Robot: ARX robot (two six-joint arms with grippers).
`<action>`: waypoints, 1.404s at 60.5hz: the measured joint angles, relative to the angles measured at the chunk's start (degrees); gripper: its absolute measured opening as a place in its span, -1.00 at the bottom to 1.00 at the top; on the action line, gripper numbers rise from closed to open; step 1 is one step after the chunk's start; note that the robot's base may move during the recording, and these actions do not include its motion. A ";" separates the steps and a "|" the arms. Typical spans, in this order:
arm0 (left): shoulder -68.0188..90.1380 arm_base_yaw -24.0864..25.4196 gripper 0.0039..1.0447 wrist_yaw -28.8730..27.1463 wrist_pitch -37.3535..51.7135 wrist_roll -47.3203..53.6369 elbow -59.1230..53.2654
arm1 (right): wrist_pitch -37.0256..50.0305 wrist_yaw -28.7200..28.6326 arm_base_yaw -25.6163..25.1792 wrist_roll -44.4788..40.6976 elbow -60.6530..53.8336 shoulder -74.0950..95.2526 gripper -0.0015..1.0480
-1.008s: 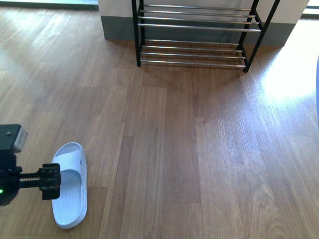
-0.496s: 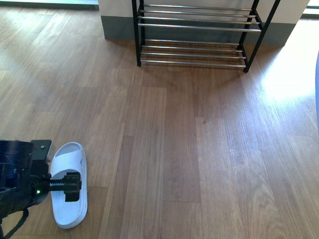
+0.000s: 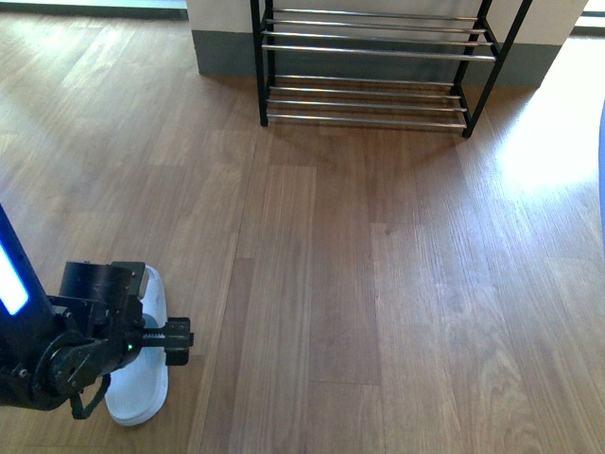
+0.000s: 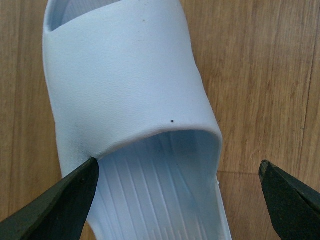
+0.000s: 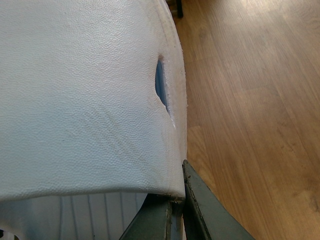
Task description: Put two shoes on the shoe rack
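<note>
A: Rack [image 3: 369,57] stands far back in our front view; the floor slide [image 3: 142,397] lies near us, under our left arm [image 3: 57,350].
B: Left wrist view: our left gripper [image 4: 180,200] gapes wide, straddling that slide's strap.
A: Right wrist view?
B: Our right gripper [image 5: 175,215] is clamped on the strap edge of the second slide [image 5: 75,100], above wood floor [image 5: 250,125].

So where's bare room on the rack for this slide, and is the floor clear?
Both visible tiers of the black-framed, silver-barred shoe rack are bare. The wooden floor up to it is open. Crowded only near-left: left gripper over the pale-blue rubber slide.
</note>
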 joint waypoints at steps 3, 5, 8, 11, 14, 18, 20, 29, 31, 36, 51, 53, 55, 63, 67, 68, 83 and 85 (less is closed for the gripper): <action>0.31 -0.39 0.83 0.00 -0.55 -0.59 0.79 | 0.00 -0.02 0.02 0.00 0.00 0.00 -0.97; 0.42 -0.50 0.83 -0.04 -0.70 -0.76 1.14 | 0.00 -0.02 0.02 0.00 0.00 0.00 -0.97; 0.48 -0.72 0.83 -0.04 -1.33 -1.36 1.68 | 0.00 -0.02 0.00 0.00 0.00 0.00 -0.97; 0.48 -0.87 0.83 0.13 -1.81 -1.64 1.92 | 0.00 -0.02 0.00 0.00 0.00 0.00 -0.97; 0.46 -1.05 0.83 0.61 -2.82 -1.66 2.19 | 0.00 0.00 0.00 0.02 0.00 0.00 -0.97; 0.35 -1.14 0.83 2.56 -4.28 -1.53 2.27 | 0.00 -0.02 0.00 0.00 0.00 0.00 -0.97; 0.33 -1.14 0.83 4.44 -4.87 -1.44 2.23 | 0.00 0.00 0.00 0.00 0.00 0.00 -0.97; -1.57 -1.33 0.83 5.70 -6.67 -0.44 0.15 | 0.00 -0.02 0.02 0.02 0.00 0.00 -0.97; -1.97 -1.18 0.83 5.25 -6.60 -0.37 -0.04 | 0.00 0.00 0.00 0.00 0.00 0.00 -0.97; -3.43 -0.61 0.83 3.96 -5.64 -0.81 -0.35 | 0.00 -0.02 0.02 0.02 0.00 0.00 -0.97; -2.84 -1.31 0.83 1.53 -6.91 -2.32 2.49 | 0.00 -0.02 0.02 0.00 0.00 0.00 -0.97; -2.49 -1.49 0.83 1.57 -6.93 -2.56 3.08 | 0.00 0.00 0.02 0.00 0.00 0.00 -0.97; -2.19 -1.55 0.83 1.60 -6.93 -2.69 3.48 | 0.00 0.00 0.02 0.00 0.00 0.00 -0.97; -1.05 -1.60 0.83 1.44 -6.93 -3.15 4.70 | 0.00 0.00 0.02 0.00 0.00 0.00 -0.97; -0.37 -1.60 0.83 1.11 -6.93 -3.41 5.31 | 0.00 0.00 0.02 0.00 0.00 0.00 -0.97; -0.13 -1.60 0.83 0.74 -6.91 -3.56 5.49 | 0.00 0.00 0.02 0.00 0.00 0.00 -0.97; 1.33 -1.64 0.83 -1.60 -4.20 -5.35 5.92 | 0.00 0.00 0.02 0.02 0.00 0.00 -0.97; 1.40 -1.64 0.83 -1.68 -3.89 -5.51 5.90 | 0.00 0.00 0.02 0.02 0.00 0.00 -0.97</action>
